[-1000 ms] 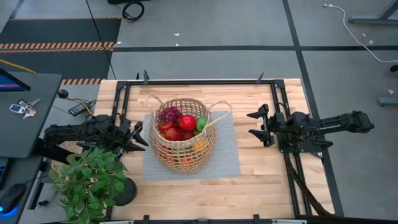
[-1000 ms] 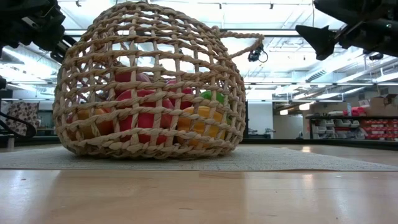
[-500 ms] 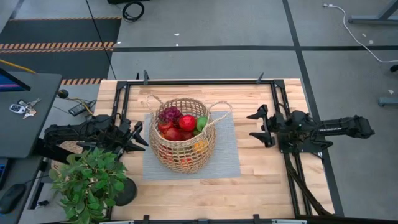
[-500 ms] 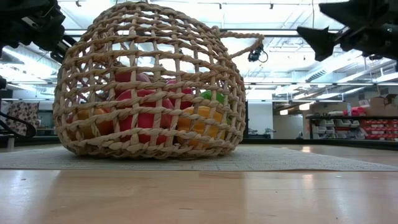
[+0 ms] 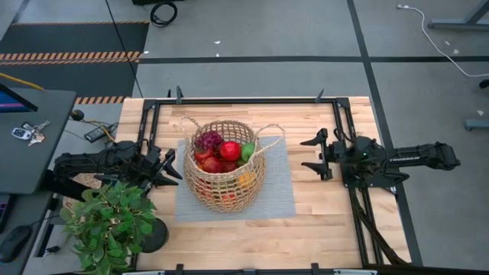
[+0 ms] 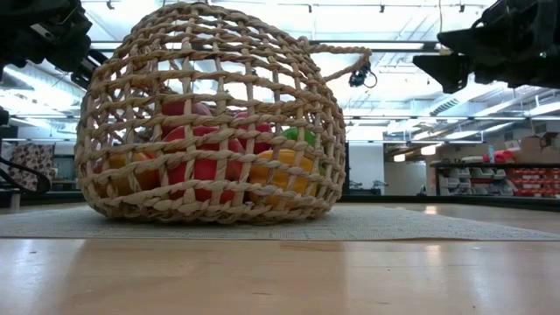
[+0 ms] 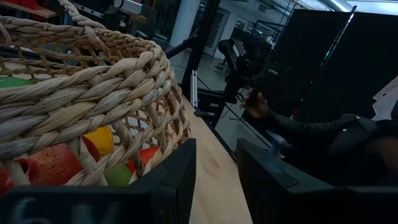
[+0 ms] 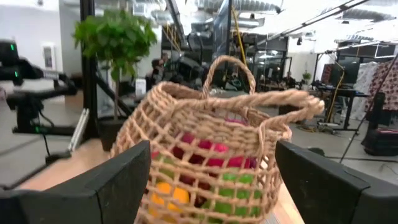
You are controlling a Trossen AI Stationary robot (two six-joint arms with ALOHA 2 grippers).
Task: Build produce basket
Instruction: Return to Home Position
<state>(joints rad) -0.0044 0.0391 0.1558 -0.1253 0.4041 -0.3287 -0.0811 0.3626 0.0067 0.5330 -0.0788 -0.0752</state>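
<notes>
The wicker basket stands upright on a grey mat at the table's middle. It holds the produce: a red apple, purple grapes, a green pear, and yellow and orange pieces lower down. My left gripper hangs level just left of the basket, open by a narrow gap, holding nothing. My right gripper hangs level right of the mat, wide open and facing the basket from a short way off.
A potted green plant stands at the table's near left corner, close to my left arm. Black frame rails run along the table's edges. A grey desk with keys lies off the left side. A person's hand shows beyond the table.
My right gripper has turned at the wrist: its fingers have tipped down toward level and rolled a little. It has stayed open and in the same place right of the basket. The basket and my left gripper have kept still.
</notes>
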